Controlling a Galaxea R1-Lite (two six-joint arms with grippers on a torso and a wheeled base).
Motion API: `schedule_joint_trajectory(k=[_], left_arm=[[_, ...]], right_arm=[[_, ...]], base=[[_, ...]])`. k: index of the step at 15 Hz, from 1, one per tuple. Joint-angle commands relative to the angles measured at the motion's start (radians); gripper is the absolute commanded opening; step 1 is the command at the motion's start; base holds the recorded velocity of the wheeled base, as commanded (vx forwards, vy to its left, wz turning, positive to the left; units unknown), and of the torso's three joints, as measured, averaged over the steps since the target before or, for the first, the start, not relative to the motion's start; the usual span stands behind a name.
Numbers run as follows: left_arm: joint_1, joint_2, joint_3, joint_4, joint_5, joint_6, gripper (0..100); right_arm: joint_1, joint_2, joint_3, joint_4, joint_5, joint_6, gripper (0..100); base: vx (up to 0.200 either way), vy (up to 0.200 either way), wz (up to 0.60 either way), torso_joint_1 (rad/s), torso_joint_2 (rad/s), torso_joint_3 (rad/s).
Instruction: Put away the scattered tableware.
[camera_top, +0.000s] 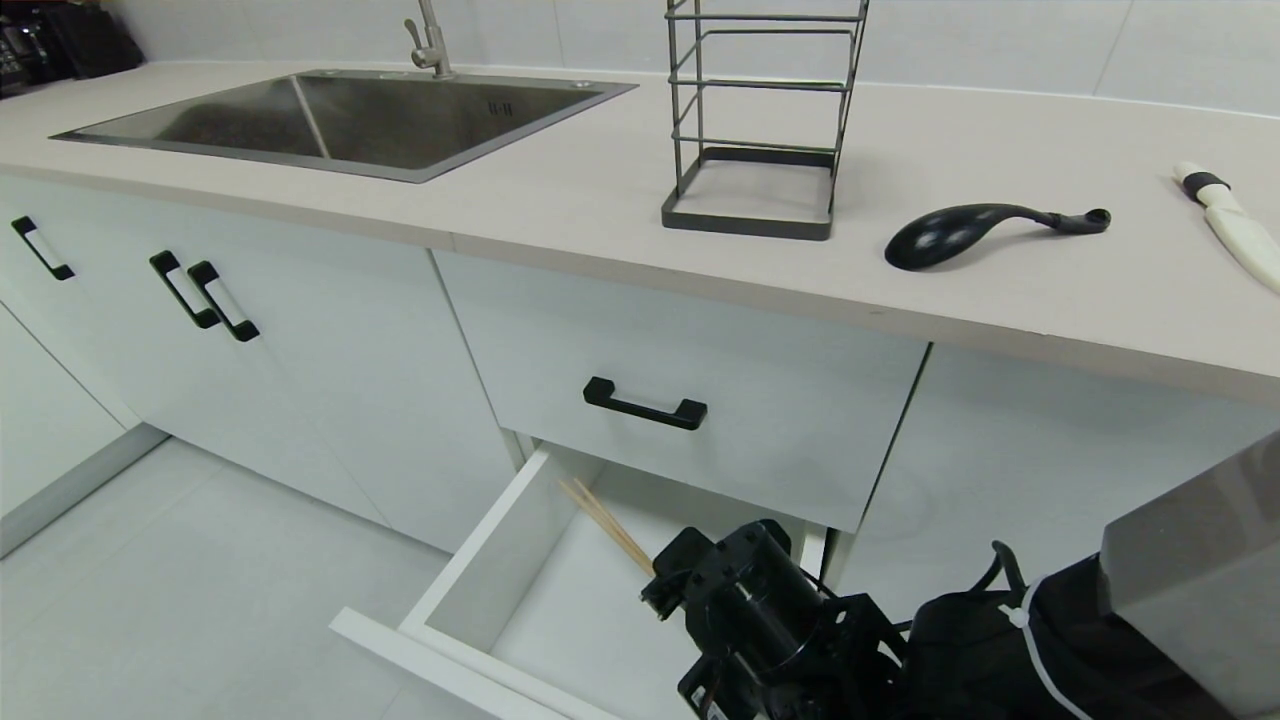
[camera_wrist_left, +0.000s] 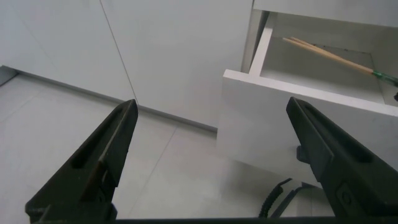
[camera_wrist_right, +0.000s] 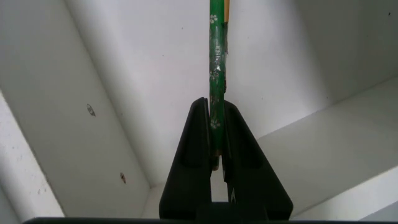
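Note:
A pair of wooden chopsticks (camera_top: 605, 522) with green, flower-patterned ends (camera_wrist_right: 216, 50) slants over the open lower drawer (camera_top: 480, 560). My right gripper (camera_top: 660, 590) is shut on their green ends (camera_wrist_right: 216, 109), just above the drawer's white inside. A black ladle (camera_top: 950, 235) lies on the beige counter at the right. Beyond it a cream-handled knife (camera_top: 1235, 225) rests near the right edge. My left gripper (camera_wrist_left: 211, 124) hangs open and empty over the floor, beside the drawer's front panel (camera_wrist_left: 280, 93). In that same view the chopsticks (camera_wrist_left: 329, 55) cross the drawer.
A dark wire rack (camera_top: 755, 120) stands on the counter to the left of the ladle. The steel sink (camera_top: 350, 115) is set in at the left. Above the open drawer a shut drawer has a black handle (camera_top: 645, 405). Grey floor tiles lie free to the left.

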Motion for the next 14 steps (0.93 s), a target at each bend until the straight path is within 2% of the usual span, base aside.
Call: schedule_joint_trajectory(k=[1, 11, 14], left_arm=[[0.000, 0.000, 0.000, 0.001, 0.000, 0.000, 100], [0.000, 0.000, 0.000, 0.001, 0.000, 0.000, 100], [0.000, 0.000, 0.000, 0.001, 0.000, 0.000, 100]], right_arm=[[-0.001, 0.021, -0.018, 0.001, -0.002, 0.004, 0], [-0.001, 0.124, -0.127, 0.080, -0.034, 0.055, 0], [-0.001, 0.152, -0.187, 0.158, -0.036, 0.104, 0]], base=[[0.000, 0.000, 0.00, 0.000, 0.00, 0.000], [0.000, 0.000, 0.00, 0.000, 0.00, 0.000], [0.000, 0.000, 0.00, 0.000, 0.00, 0.000]])
